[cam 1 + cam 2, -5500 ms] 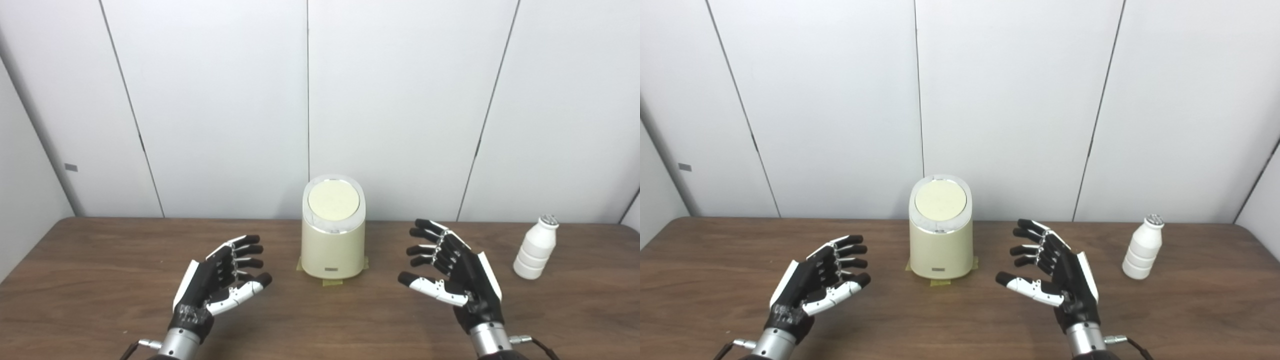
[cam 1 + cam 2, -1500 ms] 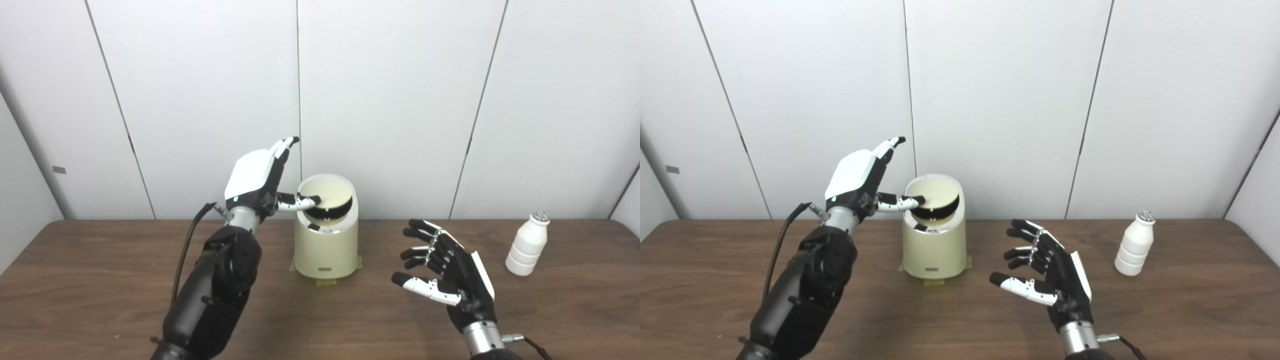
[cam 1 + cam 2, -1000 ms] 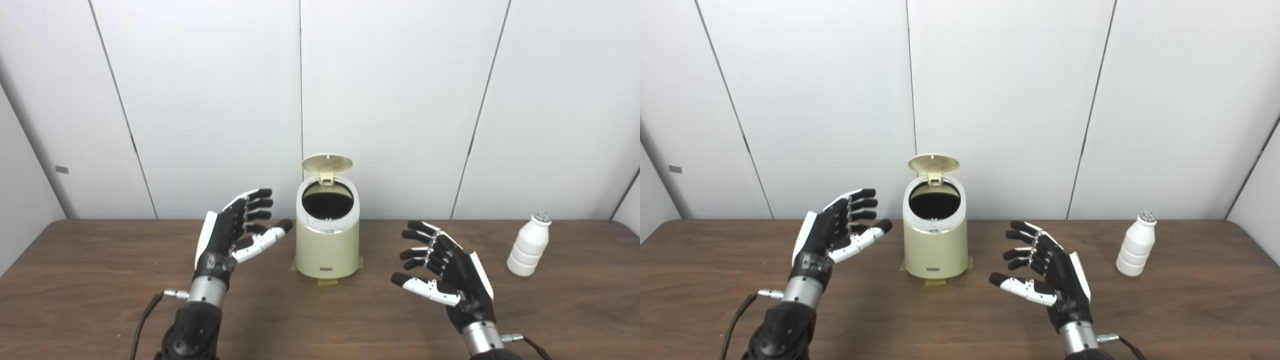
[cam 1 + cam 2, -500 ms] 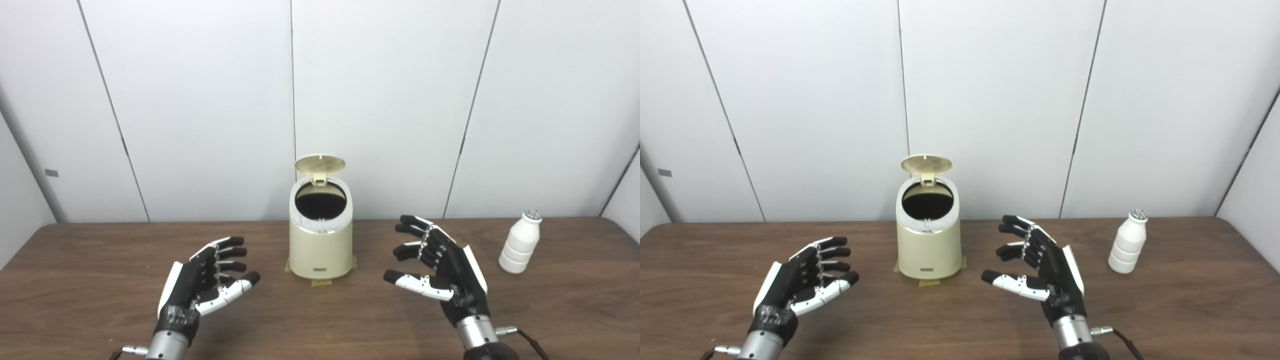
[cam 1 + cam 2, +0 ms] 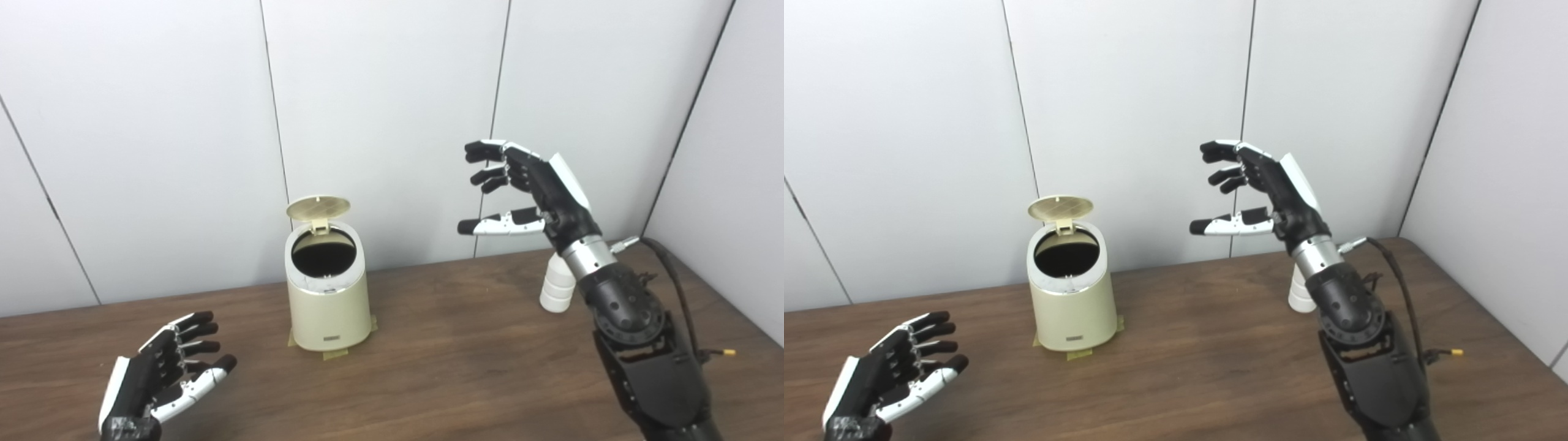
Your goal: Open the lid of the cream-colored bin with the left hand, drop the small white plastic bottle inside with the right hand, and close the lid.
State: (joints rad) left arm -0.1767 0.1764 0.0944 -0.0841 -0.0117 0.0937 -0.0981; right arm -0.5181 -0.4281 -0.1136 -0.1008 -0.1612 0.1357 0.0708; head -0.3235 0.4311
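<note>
Bin open, right hand raised over the bottle, nothing held.

The cream-colored bin (image 5: 327, 300) stands on the brown wooden table (image 5: 441, 361) near its back edge, on patches of yellowish tape (image 5: 334, 353); its lid (image 5: 318, 208) is tipped up at the rear hinge, baring the dark opening. The small white plastic bottle (image 5: 556, 289) stands upright well to the bin's right, near the corner where the white wall panels (image 5: 380, 122) meet, and the right wrist and forearm hide its upper part in both views. The right hand (image 5: 531, 187) hangs in the air above the bottle, fingers spread and curled, grasping nothing. The left hand (image 5: 158, 376) is low at the table's near left, well apart from the bin, fingers loosely apart and empty. A cable (image 5: 677, 288) runs along the right arm.
</note>
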